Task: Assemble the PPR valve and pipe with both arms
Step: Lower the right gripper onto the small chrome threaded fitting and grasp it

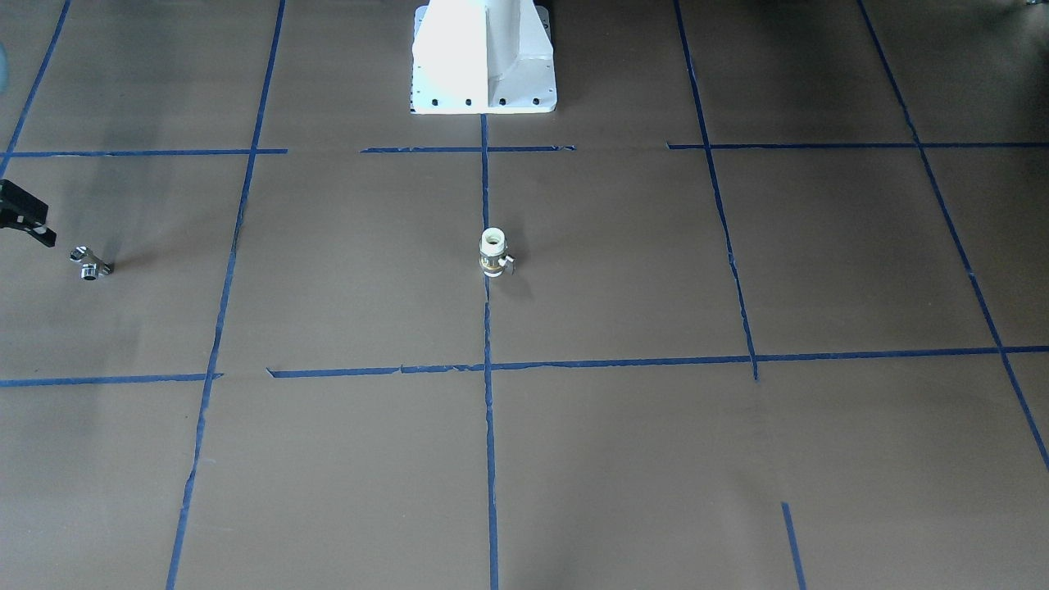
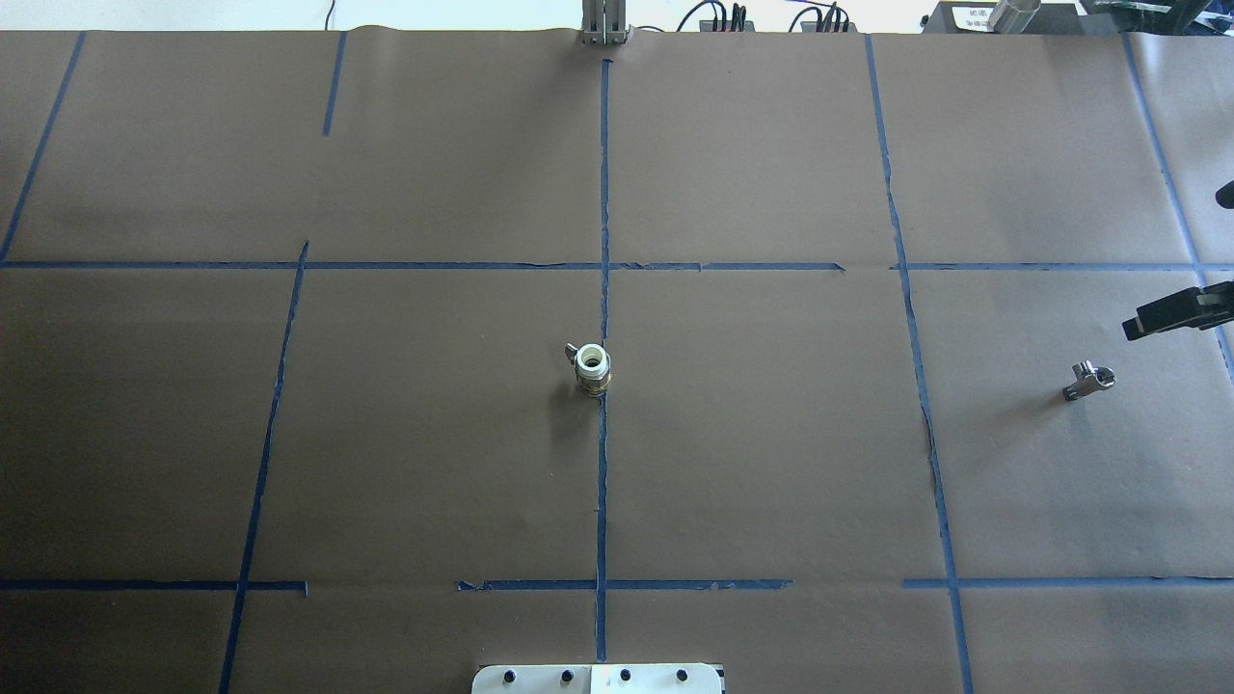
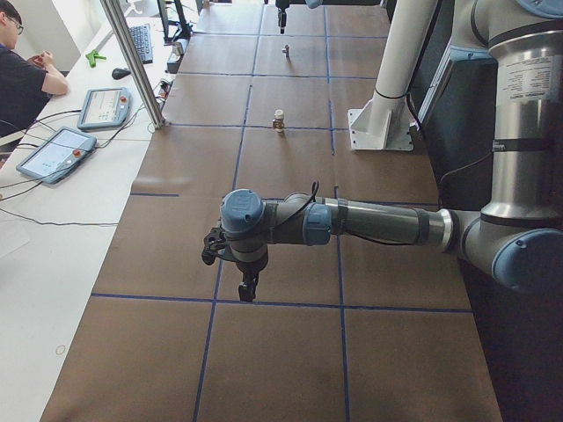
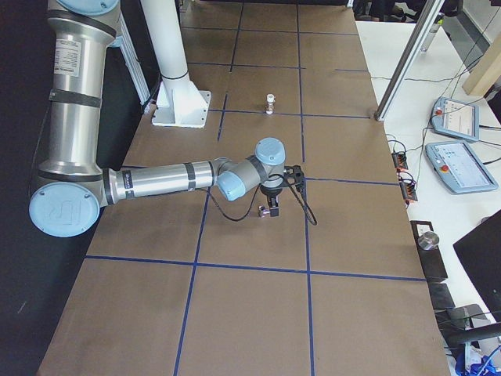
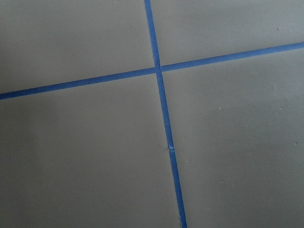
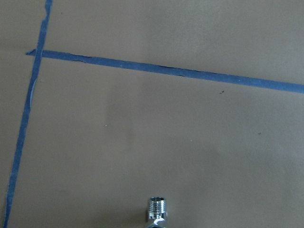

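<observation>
A table covered in brown paper (image 2: 771, 463) is marked into squares by blue tape lines (image 2: 603, 482). Two grey robot arms with pale blue joint caps are stretched low over it: the left arm (image 3: 378, 224) at one end and the right arm (image 4: 156, 182) at the other. A white pedestal base (image 1: 483, 57) is bolted at the robot's edge of the table.

The black left gripper (image 3: 247, 288) is held above bare paper near a tape crossing, and whether its jaws are apart or together cannot be told. The black right gripper (image 2: 1142, 323) is seen only in part, close to the pipe but clear of it, and the state of its jaws cannot be told either.

The stubby PPR valve with white plastic ends and a brass middle band (image 1: 494, 254) is stood upright on the central tape line, its small lever jutting sideways. The small shiny chrome T-shaped pipe fitting (image 2: 1089, 379) is laid on the paper, well apart from the valve on the robot's right.
</observation>
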`<state>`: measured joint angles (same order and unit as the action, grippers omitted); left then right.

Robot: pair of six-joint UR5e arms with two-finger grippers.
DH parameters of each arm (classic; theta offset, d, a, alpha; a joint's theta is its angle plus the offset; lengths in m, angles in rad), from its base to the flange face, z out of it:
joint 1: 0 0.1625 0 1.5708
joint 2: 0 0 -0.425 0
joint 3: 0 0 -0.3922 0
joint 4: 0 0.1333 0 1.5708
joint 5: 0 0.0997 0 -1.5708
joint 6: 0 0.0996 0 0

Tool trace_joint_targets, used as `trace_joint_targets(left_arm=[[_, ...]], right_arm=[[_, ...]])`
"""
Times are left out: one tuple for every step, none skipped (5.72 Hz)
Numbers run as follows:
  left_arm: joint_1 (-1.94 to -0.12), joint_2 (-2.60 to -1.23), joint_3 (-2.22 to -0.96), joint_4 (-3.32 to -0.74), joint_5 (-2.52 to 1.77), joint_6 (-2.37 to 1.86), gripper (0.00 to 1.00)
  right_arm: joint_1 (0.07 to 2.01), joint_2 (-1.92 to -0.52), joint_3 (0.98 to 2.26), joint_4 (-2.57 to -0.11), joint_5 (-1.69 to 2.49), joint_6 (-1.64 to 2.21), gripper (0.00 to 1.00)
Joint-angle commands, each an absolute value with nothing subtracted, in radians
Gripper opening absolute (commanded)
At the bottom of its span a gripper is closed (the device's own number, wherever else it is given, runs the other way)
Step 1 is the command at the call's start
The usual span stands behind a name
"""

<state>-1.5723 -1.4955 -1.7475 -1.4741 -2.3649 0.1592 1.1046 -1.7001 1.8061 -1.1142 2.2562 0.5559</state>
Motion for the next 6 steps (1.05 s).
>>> trace_joint_targets(left_arm=[[-1.572, -1.496, -1.749, -1.474, -2.370, 0.156, 1.00], [-1.572, -1.497, -1.752, -1.474, -2.370, 0.140, 1.00], [-1.572, -1.497, -1.752, -1.474, -2.372, 0.137, 1.00], [-1.572, -1.497, -1.752, -1.474, -2.372, 0.137, 1.00], [-1.572, -1.497, -1.752, -1.474, -2.370, 0.137, 1.00], [-1.572, -1.497, -1.753, -1.474, -2.372, 0.137, 1.00]], right_arm=[[1.023, -1.698, 1.802, -1.097, 2.191, 0.594, 1.00], [1.013, -1.701, 1.793, -1.097, 2.183, 0.592, 1.00], [0.991, -1.709, 1.777, -1.095, 2.183, 0.589, 1.00], [0.977, -1.709, 1.772, -1.095, 2.181, 0.589, 0.99], [0.965, -1.704, 1.749, -1.095, 2.165, 0.589, 0.99], [0.954, -1.701, 1.738, -1.095, 2.155, 0.589, 0.99]])
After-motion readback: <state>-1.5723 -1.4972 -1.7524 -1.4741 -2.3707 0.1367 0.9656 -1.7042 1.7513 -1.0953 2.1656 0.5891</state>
